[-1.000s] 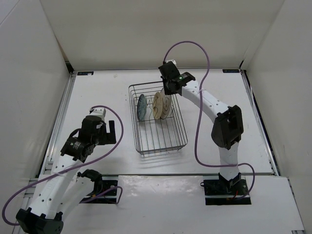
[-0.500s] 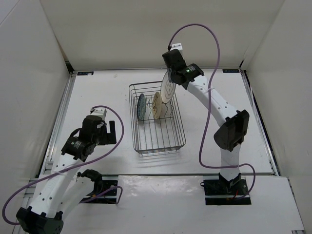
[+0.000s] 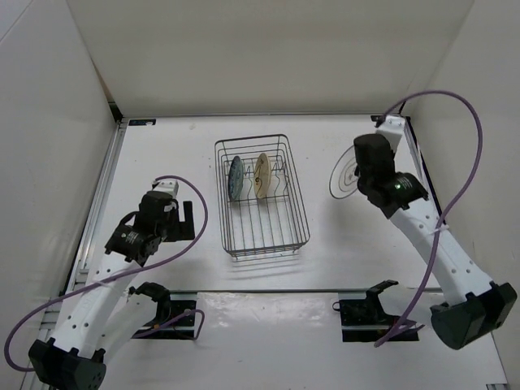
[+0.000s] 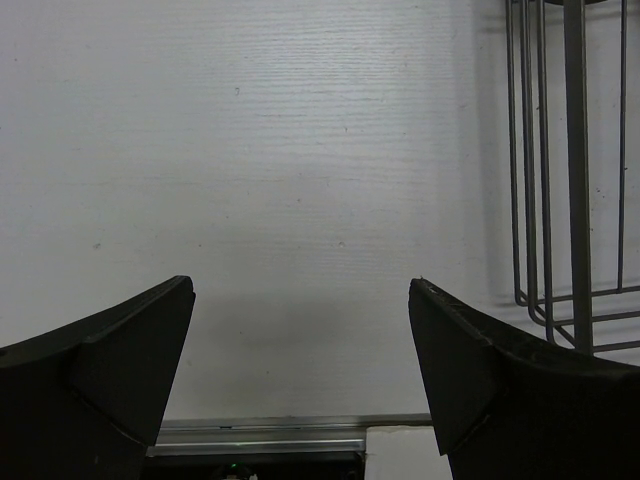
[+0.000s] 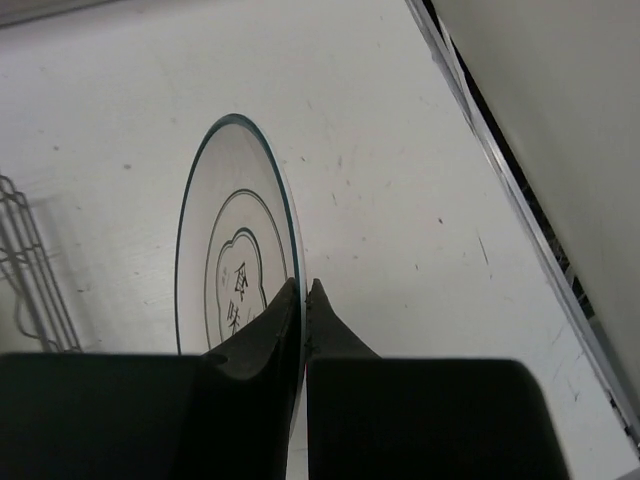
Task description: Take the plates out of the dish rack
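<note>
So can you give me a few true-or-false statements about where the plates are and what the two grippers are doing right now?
1. The right gripper pinches the white plate by its rim. True.
2. The white plate stands in the dish rack. False: it is held outside the rack, off to its right.
3. The blue plate and the cream plate stand upright in the dish rack. True.
4. The left gripper holds a plate. False: its jaws are open and empty.
</note>
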Available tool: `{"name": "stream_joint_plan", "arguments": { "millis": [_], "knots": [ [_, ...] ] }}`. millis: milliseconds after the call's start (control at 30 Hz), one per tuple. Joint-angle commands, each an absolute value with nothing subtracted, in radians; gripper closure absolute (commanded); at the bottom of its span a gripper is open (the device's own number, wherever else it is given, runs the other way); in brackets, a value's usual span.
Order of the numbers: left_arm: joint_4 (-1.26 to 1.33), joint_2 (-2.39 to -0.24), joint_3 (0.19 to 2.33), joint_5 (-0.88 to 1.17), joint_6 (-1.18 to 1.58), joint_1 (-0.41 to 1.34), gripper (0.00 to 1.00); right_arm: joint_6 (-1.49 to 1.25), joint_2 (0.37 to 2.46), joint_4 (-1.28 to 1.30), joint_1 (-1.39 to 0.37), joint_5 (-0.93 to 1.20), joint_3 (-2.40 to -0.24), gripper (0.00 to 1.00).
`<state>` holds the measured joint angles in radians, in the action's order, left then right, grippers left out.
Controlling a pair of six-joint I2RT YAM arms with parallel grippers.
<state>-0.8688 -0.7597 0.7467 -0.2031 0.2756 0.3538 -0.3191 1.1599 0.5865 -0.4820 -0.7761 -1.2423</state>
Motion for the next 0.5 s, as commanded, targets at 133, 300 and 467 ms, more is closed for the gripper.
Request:
{"name": "stream_joint_plan", "arguments": {
  "millis": [133,300,467],
  "knots": [
    [-0.881,-0.776,0.747,-0.221,0.301,0.356,0.01,-0.575,1.069,0.456,-0.287,-0.628,-0.908,1.00],
    [-0.884,-0.787,0.749,-0.225,0.313,0.356,0.01,-0.656,1.002,0.312,-0.183,-0.494,-0.672,1.00],
    [-0.903,-0.830,0.768,-0.244,0.331,0.357,0.01,-0.722,1.044,0.314,-0.112,-0.425,-0.624,1.00]
  ]
}}
